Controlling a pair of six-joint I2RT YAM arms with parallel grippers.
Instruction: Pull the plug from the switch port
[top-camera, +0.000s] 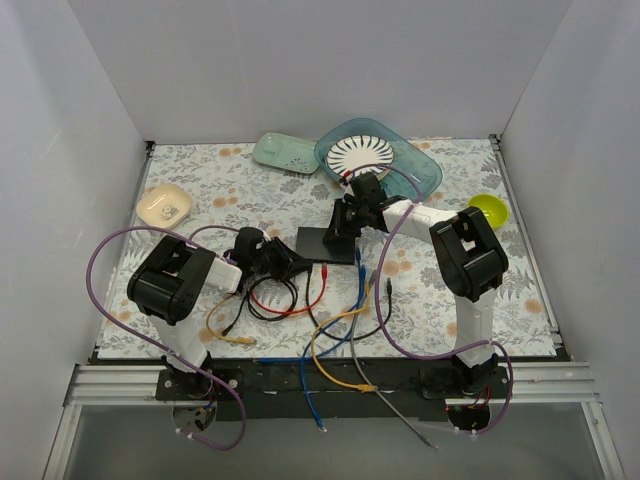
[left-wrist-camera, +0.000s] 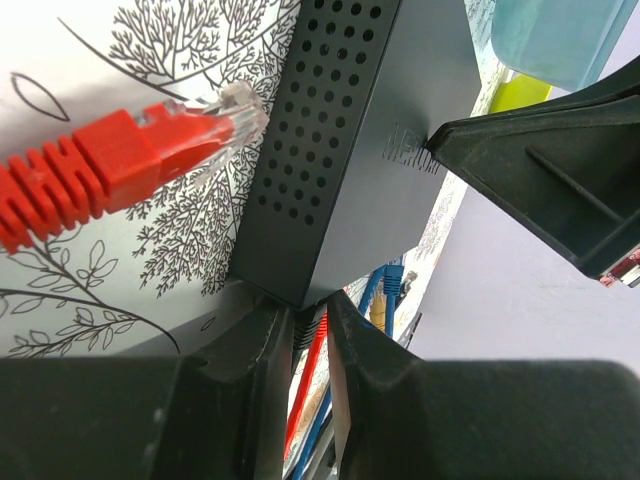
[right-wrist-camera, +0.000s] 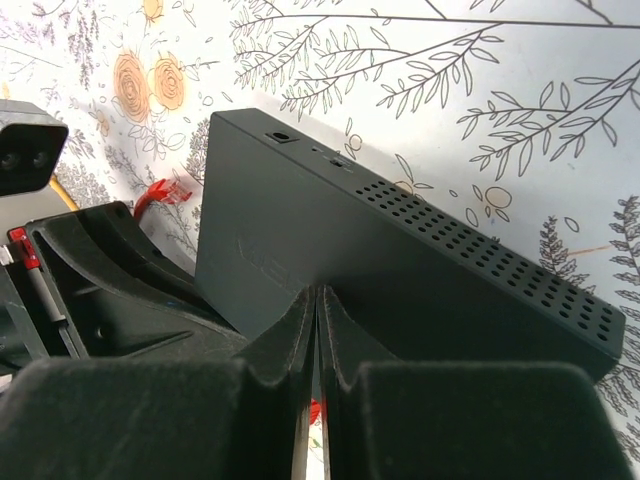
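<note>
1. My left gripper sits at the near corner of the switch. Its two fingers are drawn close, with only a narrow slot between them. A red cable shows through that slot, but I cannot tell whether the fingers pinch it or it simply runs beyond them.
2. My right gripper is clenched, its fingers all but touching, and I can make out nothing held in them. Its tip touches the top face of the switch.
3. The switch lies flat on the flowered cloth near the middle of the table, between the two grippers. Rows of vent holes run along its side.
4. A red plug lies loose on the cloth just beside that vented side, its clear tip pointing at the switch.
5. From the near edge of the switch, cables spread towards the arm bases. A blue cable drops away below the right end. A yellow cable and a grey cable trail off over the table's front rail.
6. Along the far edge of the cloth I see a pale green plate and a clear blue tray holding a striped plate.
7. A yellow-green bowl sits out to the right, well apart from the switch, and a beige dish sits out to the left.
</note>
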